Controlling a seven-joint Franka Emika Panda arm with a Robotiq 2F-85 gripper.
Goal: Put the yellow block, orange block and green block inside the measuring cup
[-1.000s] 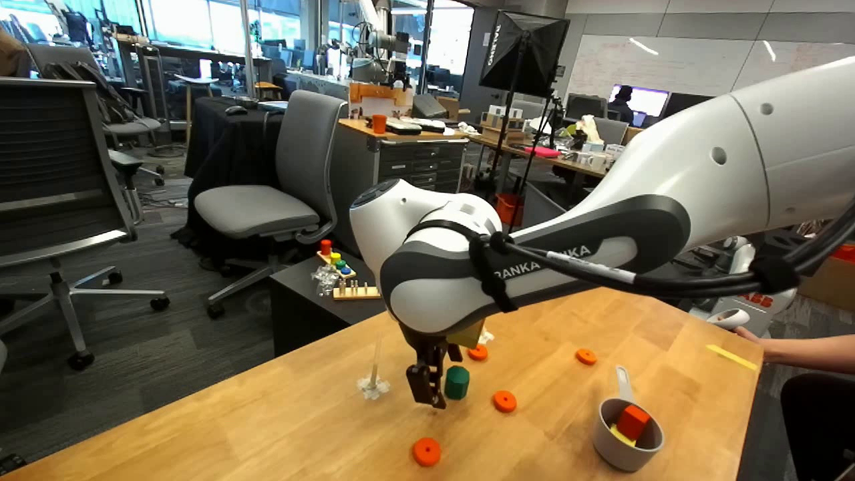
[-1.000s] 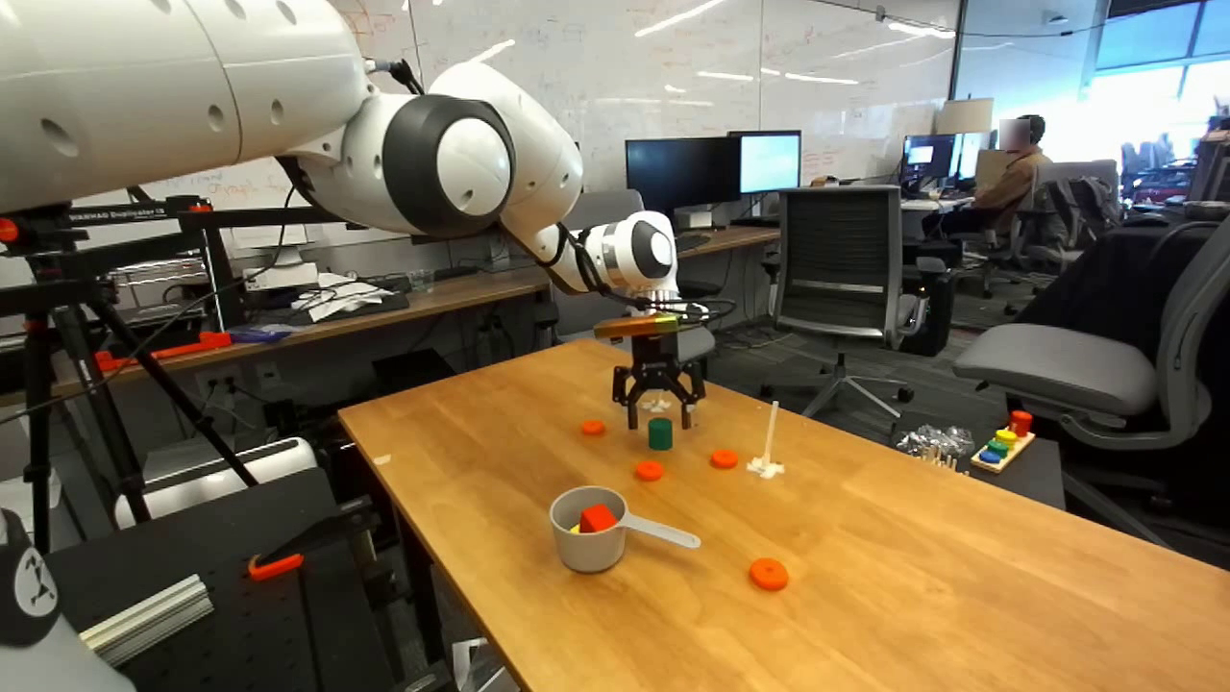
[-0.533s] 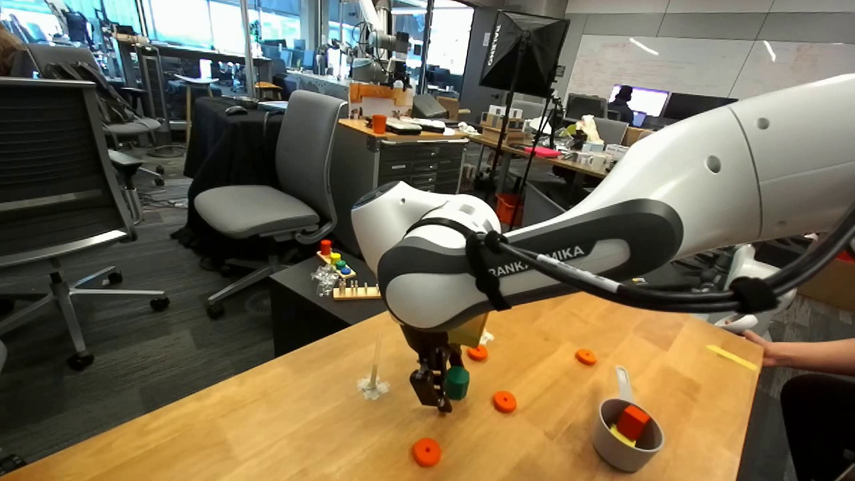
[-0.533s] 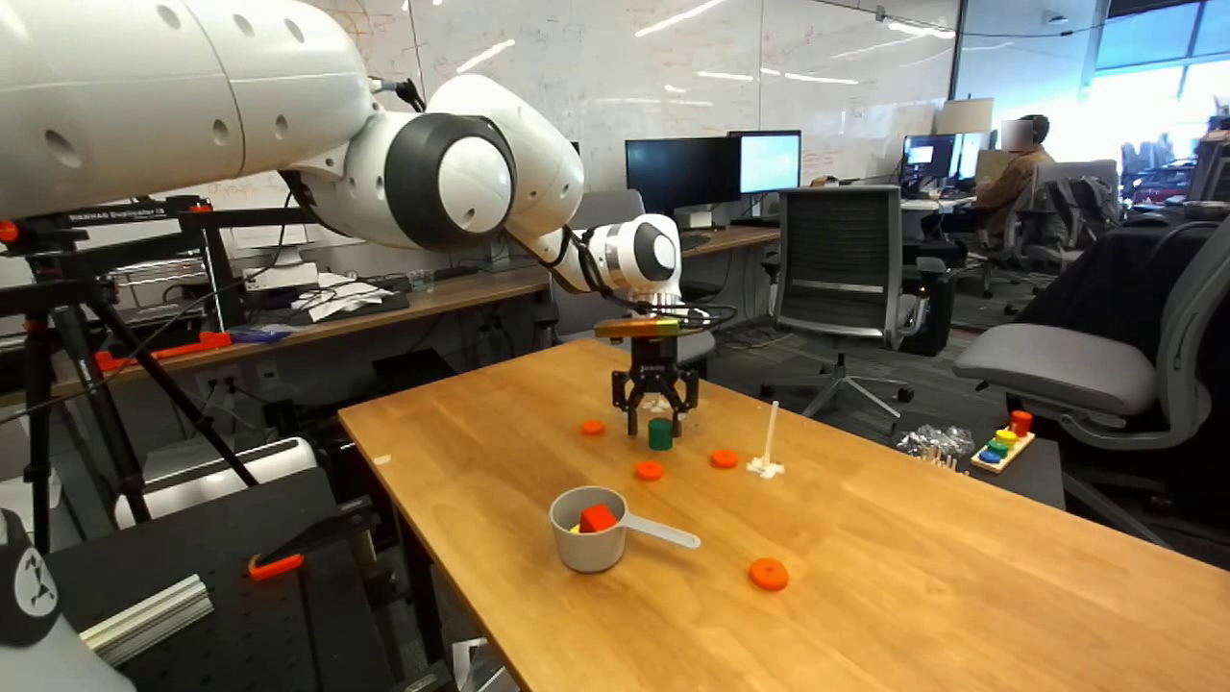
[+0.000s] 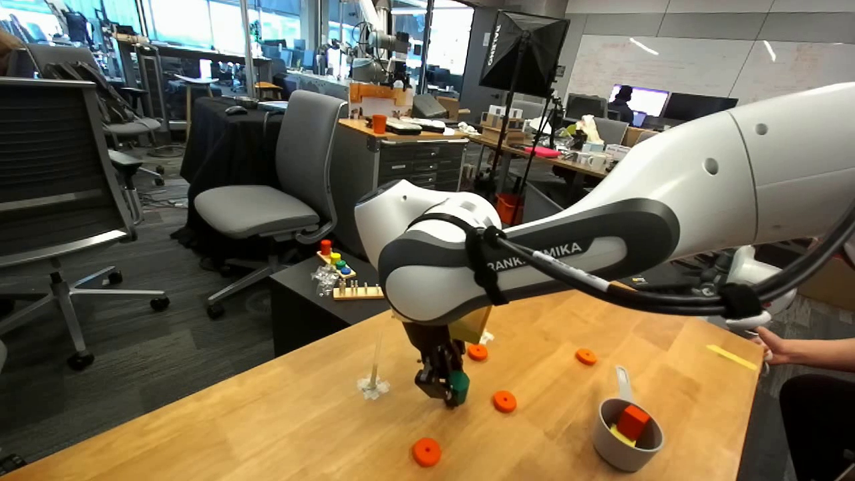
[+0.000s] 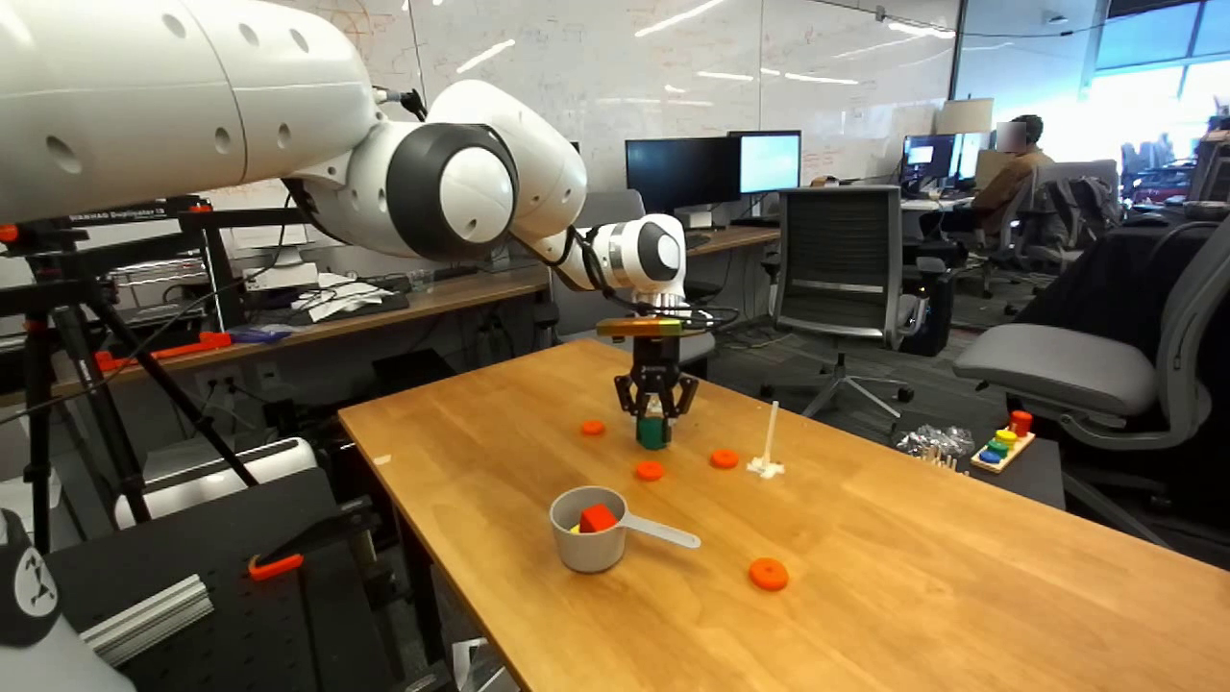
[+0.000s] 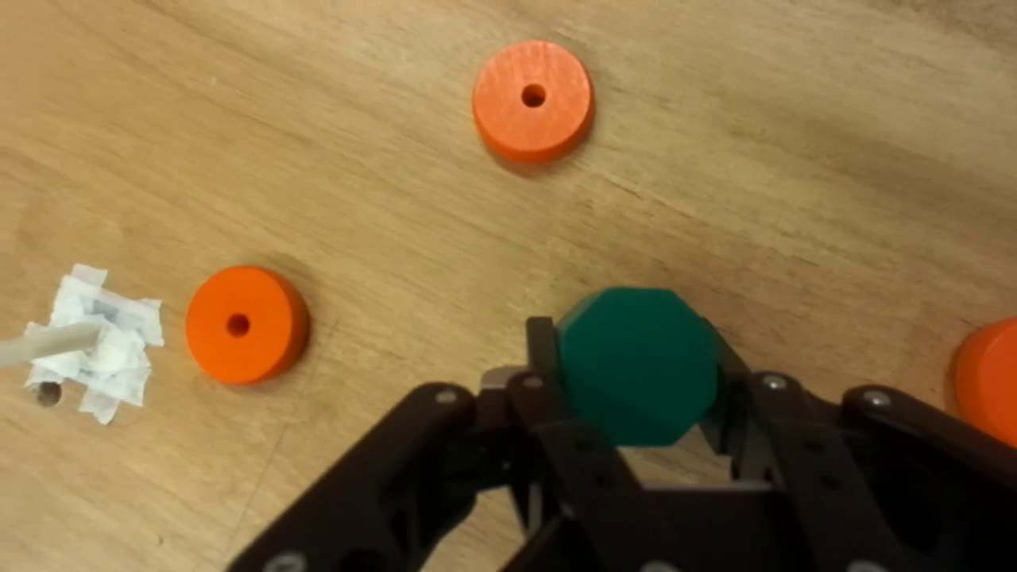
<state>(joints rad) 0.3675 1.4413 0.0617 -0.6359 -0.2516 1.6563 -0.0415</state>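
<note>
- Wrist view, far left: a pale dowel (image 7: 48,343) rises from white tape (image 7: 127,319), which presumably anchors it to the table (image 7: 381,175).
- Next, an orange disc (image 7: 262,330) lies flat, seemingly no part of the job.
- Right of centre, the end effector (image 7: 635,353) is closed onto the green octagonal block (image 7: 638,372), its tips bearing on opposite sides with no gap that shows. Held across its flats, the block should drop into a round mouth without turning.
- Farther right, in an exterior view, the grey measuring cup (image 5: 617,457) stands upright, well apart from it, holding the orange block (image 5: 632,421) and the yellow block (image 5: 621,435). The green block is thus probably last, its carry over the likely next step.
- The orange block appears tilted, probably propped by the yellow one; the green may have to perch on top.
- Hard to see, again from the left: the dowel's upper end runs out of the wrist view.
- Under the green block, both exterior views leave unclear whether it touches the table or hangs just above.
- Another orange disc (image 7: 991,381) is cut by the wrist view's right edge.
- The yellow block is mostly covered; how it rests I cannot tell.
</note>
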